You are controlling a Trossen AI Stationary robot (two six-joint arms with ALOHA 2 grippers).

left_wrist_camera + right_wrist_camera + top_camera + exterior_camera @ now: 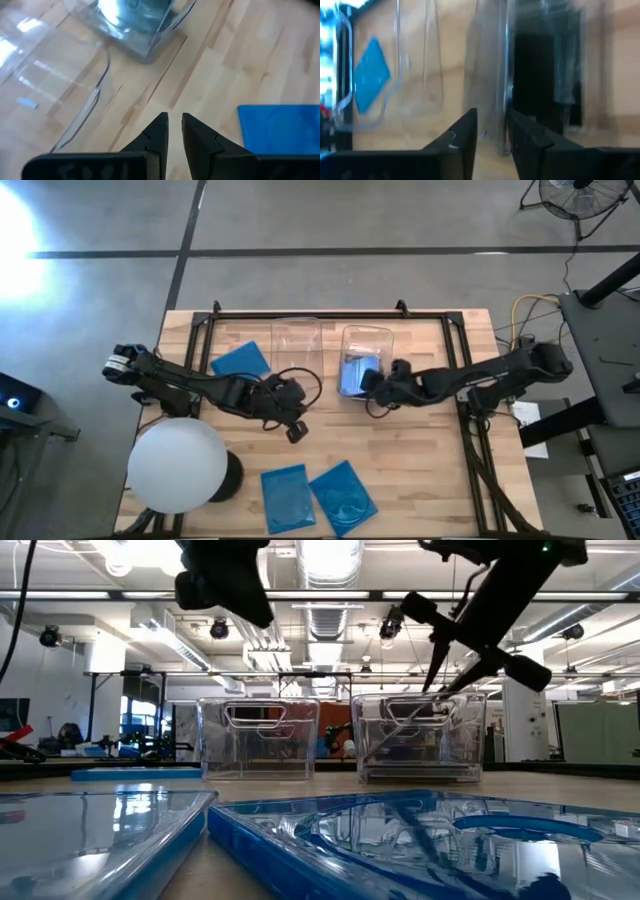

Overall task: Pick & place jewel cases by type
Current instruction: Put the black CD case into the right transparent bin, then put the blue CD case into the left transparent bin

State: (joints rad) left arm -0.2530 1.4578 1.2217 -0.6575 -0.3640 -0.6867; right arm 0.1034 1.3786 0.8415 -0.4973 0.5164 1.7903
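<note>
Three bright blue jewel cases lie flat on the table in the high view. One (241, 361) sits at about 10 o'clock from the table's middle, turned slightly askew, just beside the left clear bin (296, 345). Two more lie near the 6 o'clock edge: one (286, 498) almost square to the table, the other (344, 495) rotated and touching or overlapping it (which one lies on top is unclear). Further cases (358, 372), bluish and dark, lie or lean inside the right clear bin (367, 338) at 12 o'clock; their number cannot be told.
</note>
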